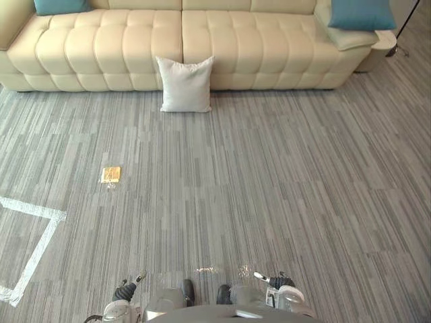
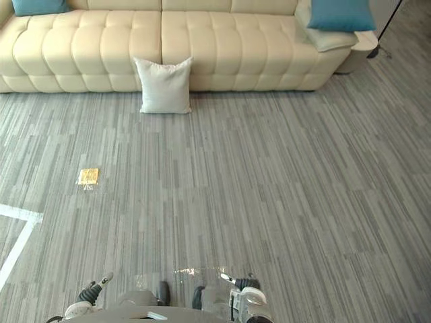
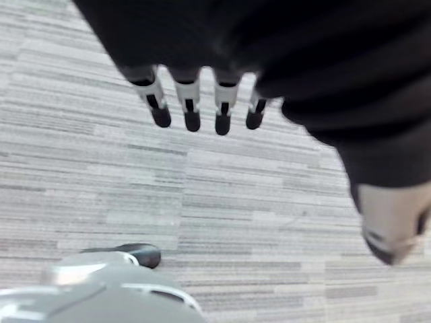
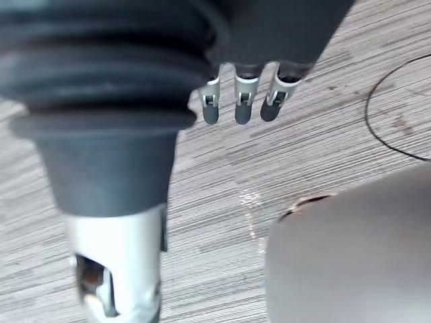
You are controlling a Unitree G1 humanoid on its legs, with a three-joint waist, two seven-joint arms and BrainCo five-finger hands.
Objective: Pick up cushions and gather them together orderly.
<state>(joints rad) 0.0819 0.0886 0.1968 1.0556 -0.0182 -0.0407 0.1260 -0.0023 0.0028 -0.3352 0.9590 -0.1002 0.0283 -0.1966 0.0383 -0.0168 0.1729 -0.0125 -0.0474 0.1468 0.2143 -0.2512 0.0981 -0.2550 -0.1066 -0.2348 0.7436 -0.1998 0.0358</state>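
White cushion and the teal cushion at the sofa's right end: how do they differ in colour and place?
Colour: the white cushion is plain white, while the teal cushion is blue-green.
Place: the white cushion stands upright on the carpet, leaning against the front of the sofa. The teal cushion is up on the sofa, resting on a cream cushion.
Both look like soft, square cushions.

This looks like a sitting corner set up inside an office or a test room. A long cream tufted sofa (image 1: 135, 47) stands at the far side, with a teal cushion (image 1: 360, 13) at its right end, a second teal cushion (image 1: 60, 5) at its left end, and a white cushion (image 1: 185, 84) leaning on its front. The floor is grey striped carpet (image 1: 283, 188) in tiles, as offices have, and white tape lines (image 1: 37, 235) are stuck on it.
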